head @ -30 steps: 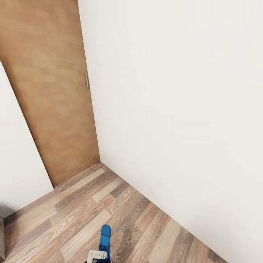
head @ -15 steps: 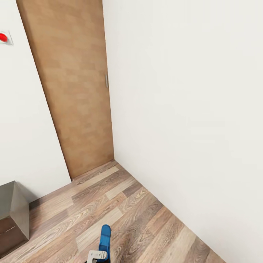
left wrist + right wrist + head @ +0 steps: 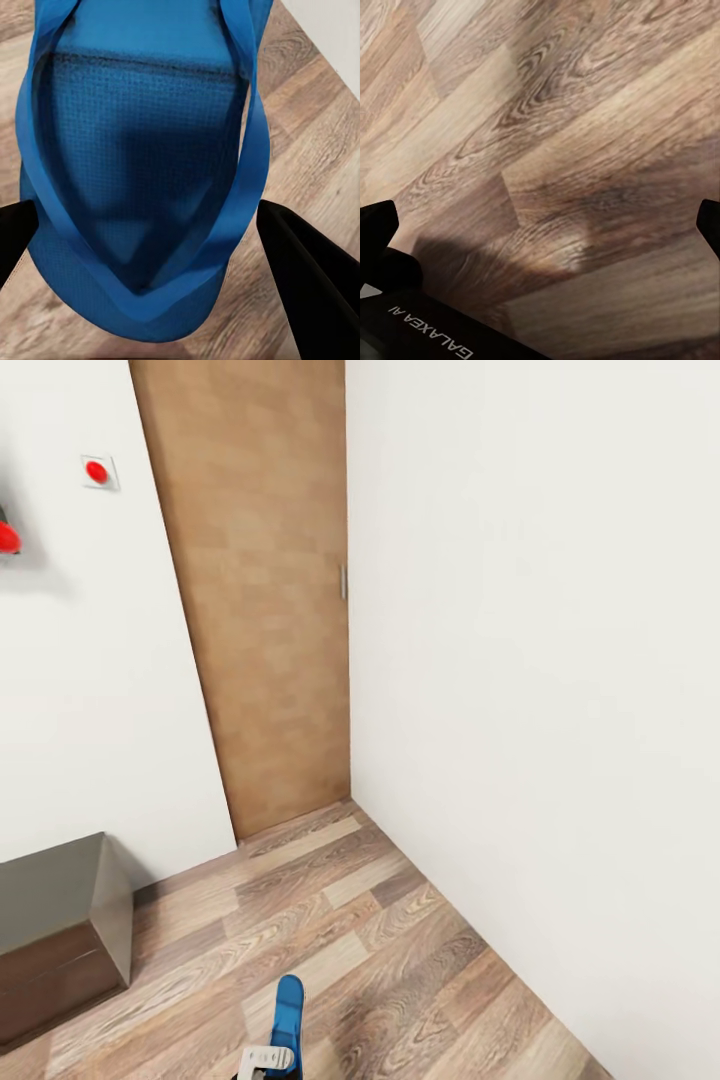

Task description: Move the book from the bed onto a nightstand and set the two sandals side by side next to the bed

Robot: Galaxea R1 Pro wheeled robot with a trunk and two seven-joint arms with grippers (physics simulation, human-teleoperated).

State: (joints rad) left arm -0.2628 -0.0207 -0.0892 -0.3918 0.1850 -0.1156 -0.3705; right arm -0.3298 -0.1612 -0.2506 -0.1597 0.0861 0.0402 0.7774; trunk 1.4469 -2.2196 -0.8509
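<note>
1. We see one blue sandal (image 3: 142, 172) pinched between the two dark fingers (image 3: 311, 289) of the left gripper (image 3: 142, 247), straps facing the wrist camera, its far end cut off by the frame edge.
2. In the head view the same sandal (image 3: 287, 1015) sticks up at the bottom edge, held above the wood floor (image 3: 400, 950); the gripper's pale body below it is mostly cropped.
3. The right gripper (image 3: 540, 217) shows just two dark fingertips (image 3: 376, 225) at opposite edges of its wrist view, spread wide apart with nothing between them but floor planks (image 3: 555, 112).
4. Ahead stands a closed wooden door (image 3: 260, 610) with a small handle (image 3: 342, 582), meeting a plain white wall (image 3: 540, 660) in the corner.
5. At the left sits a low dark cabinet (image 3: 55, 935), partly cropped, against the wall.
6. On that wall we make out a small plate with a red button (image 3: 97, 472), and a red object (image 3: 8, 538) cut off at the edge that we cannot identify.
</note>
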